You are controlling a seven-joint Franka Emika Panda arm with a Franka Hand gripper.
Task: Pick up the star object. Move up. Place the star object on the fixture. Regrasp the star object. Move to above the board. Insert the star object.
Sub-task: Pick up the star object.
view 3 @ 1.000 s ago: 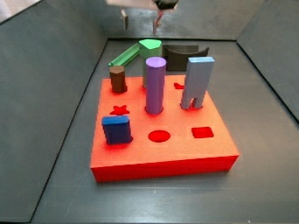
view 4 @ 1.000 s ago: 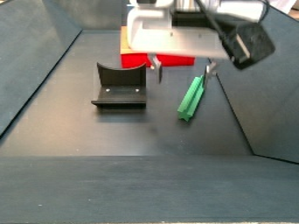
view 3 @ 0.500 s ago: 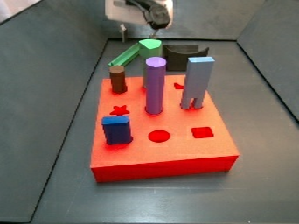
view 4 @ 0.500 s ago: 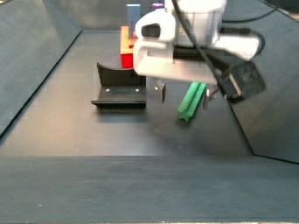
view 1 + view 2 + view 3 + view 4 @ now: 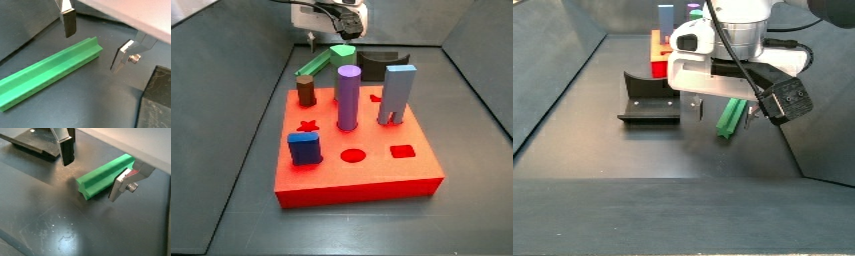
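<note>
You can see the gripper (image 5: 723, 108) low over the dark floor (image 5: 647, 150), with its two fingers spread wide and placed on the two sides of the star object (image 5: 732, 112). The star object lies flat on the floor, just beside the fixture (image 5: 649, 99), and it is not lifted. In both wrist views the silver fingers (image 5: 67, 22) stand apart from the green prism (image 5: 52, 70), and in one of them you can see a gap of floor between each plate and the green surface, so nothing is pinched. In a wrist view the end of the star object (image 5: 105, 175) shows its ridged profile, with one finger (image 5: 121, 186) close at its side and the other finger (image 5: 67, 149) a little away on the opposite side. The fixture (image 5: 39, 143) appears in that same view as a dark piece beyond the farther finger. In a side view the board (image 5: 357, 150) lies near the camera, and the star object (image 5: 323, 62) rests on the floor behind it, near the fixture (image 5: 380, 64). On the board you find a purple peg (image 5: 348, 97), a grey-blue piece (image 5: 397, 95), a brown peg (image 5: 307, 91) and a blue block (image 5: 303, 148). The gripper body (image 5: 329, 16) hangs above the far end of the star object in that view, and its fingertips are hard to make out there.
</note>
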